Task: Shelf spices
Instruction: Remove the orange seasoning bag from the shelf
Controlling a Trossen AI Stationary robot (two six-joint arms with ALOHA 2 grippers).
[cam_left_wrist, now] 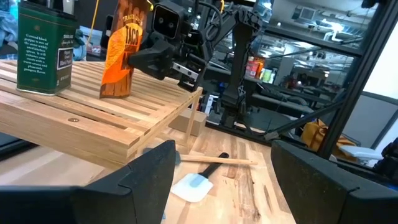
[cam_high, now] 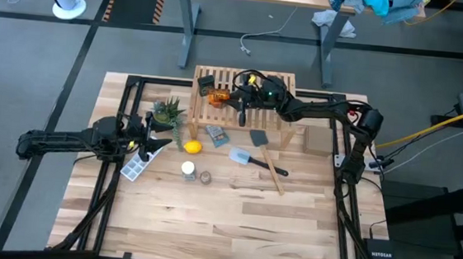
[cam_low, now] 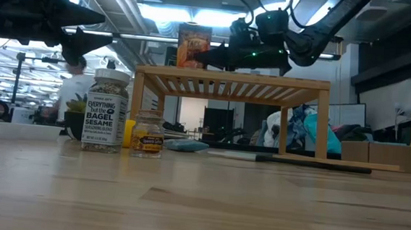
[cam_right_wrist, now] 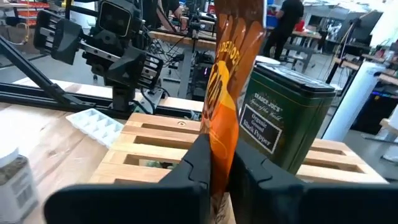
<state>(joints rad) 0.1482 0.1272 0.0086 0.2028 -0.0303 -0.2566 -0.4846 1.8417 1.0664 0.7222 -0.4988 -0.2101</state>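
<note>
Bright ceiling lights (cam_low: 198, 16) glared in the low view, leaving both arms as dark silhouettes. The near counter (cam_low: 199, 209) was blurred. Overhead lighting was even, shadows soft.

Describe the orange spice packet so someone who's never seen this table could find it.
Find the slatted wooden shelf at the table's far side. On top, beside a dark green tin, stands the orange taco packet. It's the only orange one, pinched in the right gripper.

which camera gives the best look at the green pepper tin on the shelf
The left wrist view: the green tin stands clear on the shelf. Right wrist shows it partly behind the orange packet; from above it's tiny.
</note>
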